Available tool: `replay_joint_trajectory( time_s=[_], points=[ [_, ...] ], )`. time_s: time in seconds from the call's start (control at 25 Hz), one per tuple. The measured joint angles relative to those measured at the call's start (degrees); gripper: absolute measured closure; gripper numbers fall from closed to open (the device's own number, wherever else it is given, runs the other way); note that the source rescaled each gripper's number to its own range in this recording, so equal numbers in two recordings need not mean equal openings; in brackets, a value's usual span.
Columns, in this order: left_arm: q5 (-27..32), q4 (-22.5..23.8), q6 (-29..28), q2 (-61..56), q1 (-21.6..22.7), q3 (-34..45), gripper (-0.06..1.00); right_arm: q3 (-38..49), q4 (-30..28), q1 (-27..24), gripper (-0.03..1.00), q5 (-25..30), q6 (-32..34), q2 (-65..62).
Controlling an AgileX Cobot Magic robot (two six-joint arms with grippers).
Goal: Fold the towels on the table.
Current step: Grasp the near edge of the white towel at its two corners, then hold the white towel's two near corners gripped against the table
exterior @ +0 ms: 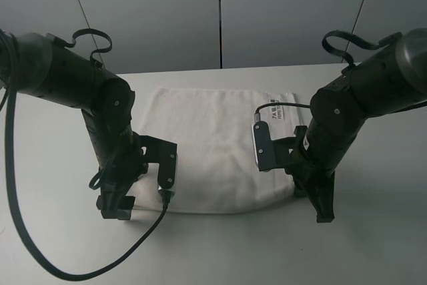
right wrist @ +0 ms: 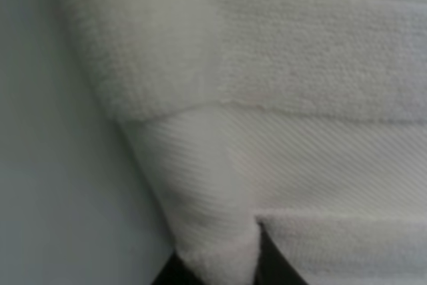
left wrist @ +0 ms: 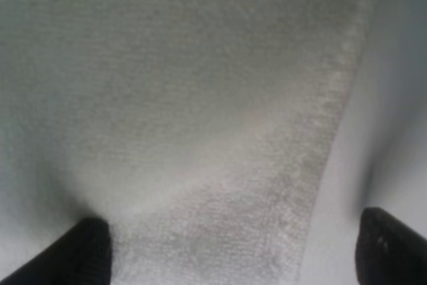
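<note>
Two grippers are placed at the near edge of the towel (exterior: 213, 145), which lies spread flat on the middle of the table (exterior: 373, 251), with its label (exterior: 279, 113) at the far right corner. The right gripper (right wrist: 223, 268) is seen clamped on the near right corner; a peak of cloth is pinched between its fingers (right wrist: 277, 268), close to the woven border band (right wrist: 313, 165). The left gripper (left wrist: 233, 251) is held with its jaws wide apart at the near left corner, one finger over the cloth and one over the bare table, and nothing is gripped by it yet.

The step in hand is judged to be the taking of both near corners before the fold. It would be done well if the left jaws are lowered until the edge sits deep between them and only then brought together. The lift should be made by both arms together and at the same height, otherwise the towel could be pulled crooked or a corner could slip out.

Only a narrow strip of table is seen behind the far edge, so the near edge should be laid on the far one and not carried past it. Wide free surface is seen at both sides and in front. The black cable (exterior: 9, 165) at the left front should be kept off the cloth
</note>
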Motion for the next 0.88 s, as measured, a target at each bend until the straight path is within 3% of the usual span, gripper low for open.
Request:
replay_joint_trajectory(
  time_s=[0.44,0.52,0.72,0.88],
  points=[
    [-2.4,2.9,-2.6,1.1,0.0,-0.1,0.17,0.0,0.0,0.0,0.97,-0.1,0.0,0.0],
    [-2.7,4.0,-4.1,1.8,0.0,-0.5,0.31,0.0,0.0,0.0,0.97,-0.2,0.0,0.0],
    [-3.9,6.6,-5.8,2.1,0.0,-1.0,0.89,0.1,0.0,0.0,0.97,-0.4,0.0,0.0],
    [-4.0,6.9,-5.9,2.2,0.0,-1.2,0.94,0.3,0.0,0.0,0.97,-0.7,0.4,0.0]
  ],
)
